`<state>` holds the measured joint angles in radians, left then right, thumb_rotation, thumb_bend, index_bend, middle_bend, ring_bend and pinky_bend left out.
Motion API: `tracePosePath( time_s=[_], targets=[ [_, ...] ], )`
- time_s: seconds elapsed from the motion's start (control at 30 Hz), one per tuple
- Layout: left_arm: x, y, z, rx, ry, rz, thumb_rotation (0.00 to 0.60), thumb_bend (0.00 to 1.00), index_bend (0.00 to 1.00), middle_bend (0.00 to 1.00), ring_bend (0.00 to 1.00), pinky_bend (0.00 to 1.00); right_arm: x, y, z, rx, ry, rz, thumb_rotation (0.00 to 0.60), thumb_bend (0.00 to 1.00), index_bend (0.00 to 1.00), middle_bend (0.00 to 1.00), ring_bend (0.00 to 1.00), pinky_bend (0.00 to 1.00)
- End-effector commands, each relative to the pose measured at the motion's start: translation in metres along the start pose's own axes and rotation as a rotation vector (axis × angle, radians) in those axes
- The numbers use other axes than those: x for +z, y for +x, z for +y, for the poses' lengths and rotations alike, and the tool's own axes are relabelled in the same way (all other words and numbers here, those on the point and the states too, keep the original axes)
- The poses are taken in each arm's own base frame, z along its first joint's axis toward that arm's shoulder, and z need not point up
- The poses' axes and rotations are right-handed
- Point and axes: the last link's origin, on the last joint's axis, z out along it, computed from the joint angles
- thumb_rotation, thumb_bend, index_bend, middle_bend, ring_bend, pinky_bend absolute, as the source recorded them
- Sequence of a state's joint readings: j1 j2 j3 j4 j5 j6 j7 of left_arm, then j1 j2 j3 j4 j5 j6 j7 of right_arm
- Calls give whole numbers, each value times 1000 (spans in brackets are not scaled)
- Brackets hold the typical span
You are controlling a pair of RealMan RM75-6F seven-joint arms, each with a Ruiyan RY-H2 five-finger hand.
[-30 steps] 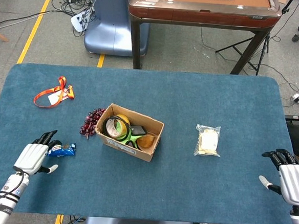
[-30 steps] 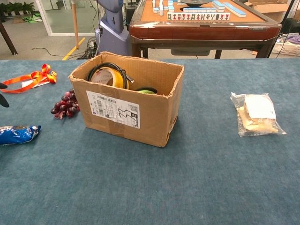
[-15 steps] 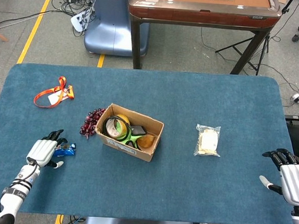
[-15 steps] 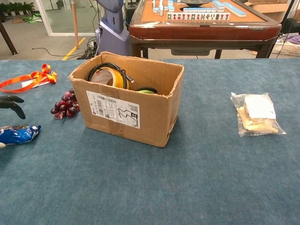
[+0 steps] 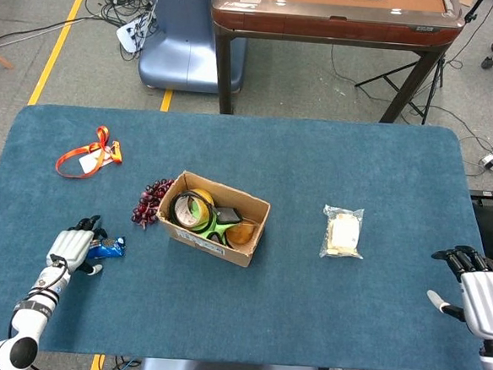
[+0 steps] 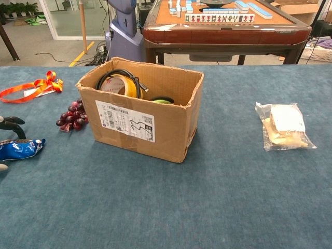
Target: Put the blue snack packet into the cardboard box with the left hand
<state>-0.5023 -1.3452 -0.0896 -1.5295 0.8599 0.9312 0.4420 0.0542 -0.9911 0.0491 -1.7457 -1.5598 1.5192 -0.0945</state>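
Observation:
The blue snack packet (image 5: 108,246) (image 6: 18,148) lies flat on the blue table, left of the cardboard box (image 5: 214,243) (image 6: 171,129). My left hand (image 5: 71,247) sits low at the packet's left end. Its dark fingers (image 6: 13,123) reach over the packet's far side and the thumb tip shows at the near side. The packet still rests on the cloth, and no closed grip on it shows. The open-topped box holds a yellow tape roll (image 6: 120,83) and other items. My right hand (image 5: 481,294) hovers at the table's right edge, fingers apart and holding nothing.
A bunch of dark grapes (image 5: 148,202) (image 6: 72,118) lies between the packet and the box. An orange ribbon (image 5: 90,153) (image 6: 32,88) is at the far left. A clear bag of food (image 5: 343,232) (image 6: 283,126) lies right of the box. A mahjong table (image 5: 335,13) stands beyond.
My left hand has slid forward and down, so its fingers now straddle the packet's left end. The packet and the right hand have not moved.

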Motion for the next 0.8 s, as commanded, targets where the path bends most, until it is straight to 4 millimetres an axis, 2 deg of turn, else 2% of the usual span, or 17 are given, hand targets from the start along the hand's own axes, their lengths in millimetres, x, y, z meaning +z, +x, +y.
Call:
tracePosePath(
  time_s=[0.03, 0.3, 0.63, 0.8],
  targets=[
    [1, 0, -1, -5, 5, -2, 600, 227, 293, 0, 0, 189, 0, 0, 0, -1, 0, -1, 600, 3, 364, 377, 234, 437],
    [2, -1, -2, -15, 12, 2, 600, 362, 336, 0, 0, 189, 0, -1, 0, -1, 1, -3, 600, 4, 364, 377, 234, 437],
    [5, -3, -4, 5, 22, -6, 600, 392, 353, 0, 0, 189, 0, -1, 0, -2, 1, -1, 600, 4, 364, 377, 234, 437],
    [5, -2, -4, -12, 21, 14, 600, 427, 443, 0, 0, 189, 0, -1, -1, -1, 2, -2, 600, 4, 364, 377, 234, 437]
  ],
)
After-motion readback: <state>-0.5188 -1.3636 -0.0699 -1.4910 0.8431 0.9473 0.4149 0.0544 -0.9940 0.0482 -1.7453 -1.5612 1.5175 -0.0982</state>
